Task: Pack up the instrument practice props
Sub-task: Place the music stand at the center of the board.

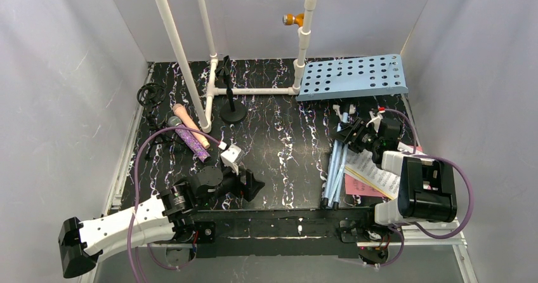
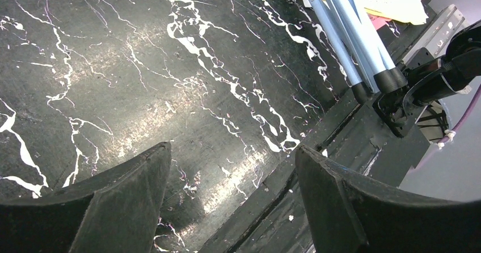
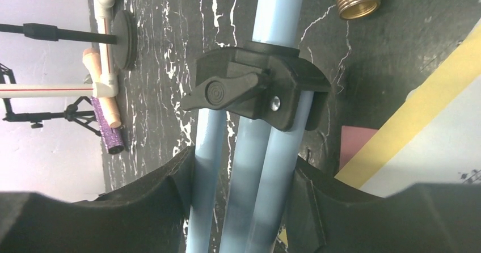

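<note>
My right claw [image 3: 243, 162] is clamped on the bundle of blue legs [image 3: 249, 151] just below the black clamp [image 3: 255, 91], at centre right of the top view. My left claw [image 2: 231, 150] is apart and empty over the bare table [image 2: 113, 66], lower left. Risk: the three tubes look loose side by side, so one could slip out or splay on a lift. The far ends could also swing and drag the pages [image 1: 374, 178] lying beside or under them. The clamp lever may snag my finger. The blue rack [image 1: 352, 77] sits upper right, the purple mic [image 1: 190, 140] and pink mic [image 1: 190, 123] upper left. My fingertips are hidden by the tubes, so I can't see how firm the contact is. Leg ends are cut off in the wrist view, and no box to pack into is in view.
</note>
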Action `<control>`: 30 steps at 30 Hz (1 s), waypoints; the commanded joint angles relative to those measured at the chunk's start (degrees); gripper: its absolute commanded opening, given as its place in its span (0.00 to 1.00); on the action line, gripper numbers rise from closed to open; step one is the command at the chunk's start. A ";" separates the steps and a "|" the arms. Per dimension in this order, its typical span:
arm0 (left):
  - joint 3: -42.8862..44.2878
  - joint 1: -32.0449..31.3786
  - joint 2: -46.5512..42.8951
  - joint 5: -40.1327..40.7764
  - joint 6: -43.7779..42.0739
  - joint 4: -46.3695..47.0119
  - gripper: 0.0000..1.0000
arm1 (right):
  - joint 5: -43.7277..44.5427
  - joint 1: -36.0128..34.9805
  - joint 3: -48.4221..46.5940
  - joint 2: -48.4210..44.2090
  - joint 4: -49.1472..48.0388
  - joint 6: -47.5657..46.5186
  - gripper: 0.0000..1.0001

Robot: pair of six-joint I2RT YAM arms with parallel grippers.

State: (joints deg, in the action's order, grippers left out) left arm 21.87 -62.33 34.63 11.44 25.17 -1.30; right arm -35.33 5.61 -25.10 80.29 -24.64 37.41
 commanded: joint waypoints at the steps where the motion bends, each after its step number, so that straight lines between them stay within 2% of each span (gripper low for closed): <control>1: 0.08 0.02 0.56 -0.23 0.06 0.95 0.79 | -4.88 0.19 -6.24 0.13 -13.22 -7.67 0.17; 7: 0.37 0.01 0.55 -0.30 -0.02 0.95 0.79 | -5.97 0.55 -9.54 2.15 -11.14 -12.05 0.25; 9: 0.56 -0.03 0.35 -0.14 -0.16 0.64 0.80 | -5.70 0.55 -10.74 2.96 -9.61 -13.65 0.34; 11: 0.75 0.01 0.27 -0.03 -0.21 0.23 0.81 | -5.69 0.55 -12.38 4.18 -7.36 -15.36 0.50; 13: 1.04 0.01 0.34 0.07 -0.13 -0.37 0.82 | -5.86 0.54 -14.23 5.55 -5.31 -17.35 0.61; 18: 2.26 0.01 0.03 0.18 0.55 -2.49 0.90 | -5.43 0.57 -18.12 7.10 2.52 -22.96 0.76; 20: 3.10 0.02 -0.20 0.25 0.83 -3.87 0.96 | -3.92 0.63 -19.19 6.24 6.59 -26.13 0.83; 22: 4.17 0.01 -0.49 0.26 0.92 -5.34 0.98 | -0.98 0.78 -19.92 4.66 10.76 -29.17 0.94; 24: 5.20 0.03 -0.76 0.25 0.78 -6.72 0.98 | 0.40 1.24 -19.50 2.48 13.01 -30.84 0.98; 30: 9.11 0.03 -2.07 0.40 0.25 -12.25 0.98 | 1.85 4.32 -19.47 -0.88 21.96 -35.47 0.98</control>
State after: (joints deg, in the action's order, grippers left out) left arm 26.96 -62.33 33.91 11.35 25.98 -8.56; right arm -34.22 7.64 -41.43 82.50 -7.66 7.94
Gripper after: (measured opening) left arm 0.981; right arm 0.983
